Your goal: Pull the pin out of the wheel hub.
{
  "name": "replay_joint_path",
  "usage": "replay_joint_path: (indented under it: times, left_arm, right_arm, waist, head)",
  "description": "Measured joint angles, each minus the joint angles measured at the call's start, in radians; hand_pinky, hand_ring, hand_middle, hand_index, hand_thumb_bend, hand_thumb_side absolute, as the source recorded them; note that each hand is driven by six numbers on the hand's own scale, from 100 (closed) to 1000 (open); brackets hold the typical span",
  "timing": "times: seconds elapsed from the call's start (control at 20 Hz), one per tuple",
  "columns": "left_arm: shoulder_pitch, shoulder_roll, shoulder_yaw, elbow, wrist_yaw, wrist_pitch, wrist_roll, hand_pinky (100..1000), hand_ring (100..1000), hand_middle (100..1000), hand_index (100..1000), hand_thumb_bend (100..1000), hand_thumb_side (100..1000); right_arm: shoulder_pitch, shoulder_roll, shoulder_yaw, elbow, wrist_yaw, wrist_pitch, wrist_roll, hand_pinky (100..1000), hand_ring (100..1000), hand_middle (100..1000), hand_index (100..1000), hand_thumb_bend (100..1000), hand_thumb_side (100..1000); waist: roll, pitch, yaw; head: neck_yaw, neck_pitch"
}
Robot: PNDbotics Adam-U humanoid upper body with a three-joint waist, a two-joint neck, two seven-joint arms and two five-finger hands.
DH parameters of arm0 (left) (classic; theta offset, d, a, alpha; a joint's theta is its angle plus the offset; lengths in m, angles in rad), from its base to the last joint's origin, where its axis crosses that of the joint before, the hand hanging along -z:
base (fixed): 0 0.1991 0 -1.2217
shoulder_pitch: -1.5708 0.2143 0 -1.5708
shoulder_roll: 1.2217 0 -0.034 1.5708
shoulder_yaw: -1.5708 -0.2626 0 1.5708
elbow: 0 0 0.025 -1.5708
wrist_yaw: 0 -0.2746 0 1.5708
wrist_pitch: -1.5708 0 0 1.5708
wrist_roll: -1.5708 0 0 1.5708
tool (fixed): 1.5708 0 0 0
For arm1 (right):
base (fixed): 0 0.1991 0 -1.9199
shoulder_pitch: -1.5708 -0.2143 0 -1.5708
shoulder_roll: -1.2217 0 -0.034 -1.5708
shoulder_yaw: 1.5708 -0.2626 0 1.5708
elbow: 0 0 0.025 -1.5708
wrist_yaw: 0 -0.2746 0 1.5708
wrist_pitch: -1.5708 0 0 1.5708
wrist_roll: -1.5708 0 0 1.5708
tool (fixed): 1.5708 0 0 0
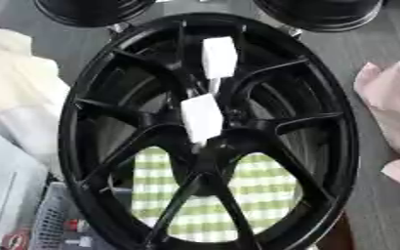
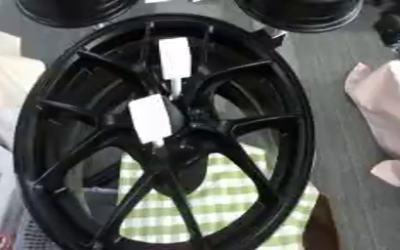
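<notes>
A large black spoked wheel hub (image 1: 75, 112) fills the middle of both views, standing tilted. Two white block-shaped pieces sit at its centre. The upper one (image 1: 219, 57) lies over an upper spoke and has a thin pale stem running down toward the hub's middle. The lower one (image 1: 202, 118) sits right at the centre boss, slightly tilted. I cannot tell which of them is the pin's head. Only my right hand shows, at the upper right of the right view.
A green-and-white checked cloth (image 1: 263, 185) shows through the lower spokes. Pink cloth (image 1: 395, 107) lies at the right, white wrapping (image 1: 15, 88) and papers at the left. Two more black round rims (image 1: 92, 10) (image 1: 323, 12) stand behind. My right hand shows dark in the upper right corner.
</notes>
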Motion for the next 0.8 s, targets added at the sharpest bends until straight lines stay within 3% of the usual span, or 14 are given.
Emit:
replay_joint_path:
  times: [0.4, 0.8]
  left_arm:
    - [0.005, 0.011, -0.006, 0.000, -0.002, 0.003, -0.003, 574, 592, 528, 673, 752, 469]
    - [0.005, 0.029, -0.012, 0.000, -0.005, 0.004, -0.009, 574, 591, 527, 672, 752, 469]
  right_arm:
    - [-0.143, -0.202, 0.128, -0.052, 0.070, -0.010, 0.124, 855, 706, 655, 759, 459, 406]
    - [-0.277, -0.281, 0.259, -0.064, 0.185, -0.063, 0.254, 844, 726, 672, 767, 468, 405]
  waist:
    - [-0.013, -0.007, 0.015]
    - [-0.030, -0.007, 0.035]
  head:
    - [-0.023, 0.000]
    - [-0.046, 0.001]
